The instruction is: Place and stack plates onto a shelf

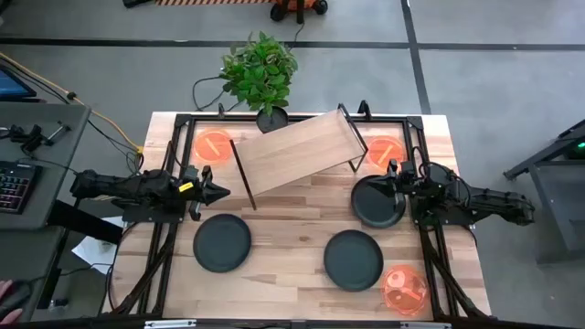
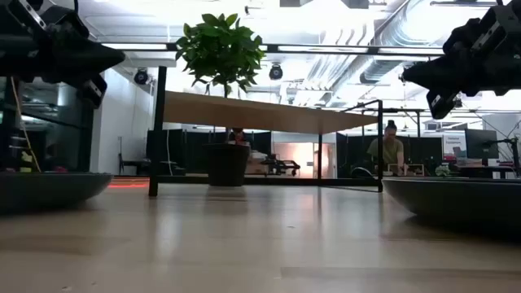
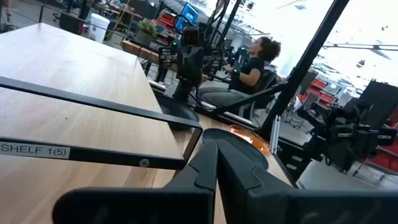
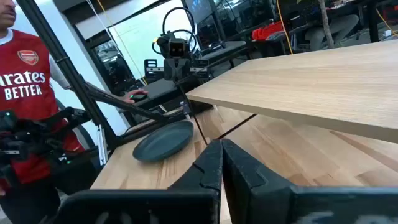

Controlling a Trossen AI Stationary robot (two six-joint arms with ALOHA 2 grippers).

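The shelf stands on thin black legs at the table's far middle, its light board turned askew. Three dark plates lie flat on the table: near left, near middle and right. Orange plates lie at the far left, far right and near right. My left gripper is shut and hovers off the shelf's left end, raised above the table. My right gripper is shut and hangs over the right dark plate's far edge, well above it.
A potted plant stands behind the shelf at the table's far edge. Black frame rails run along both table sides. Bare wood lies between the near dark plates and in front of the shelf. A person in a red shirt is off the table's near left side.
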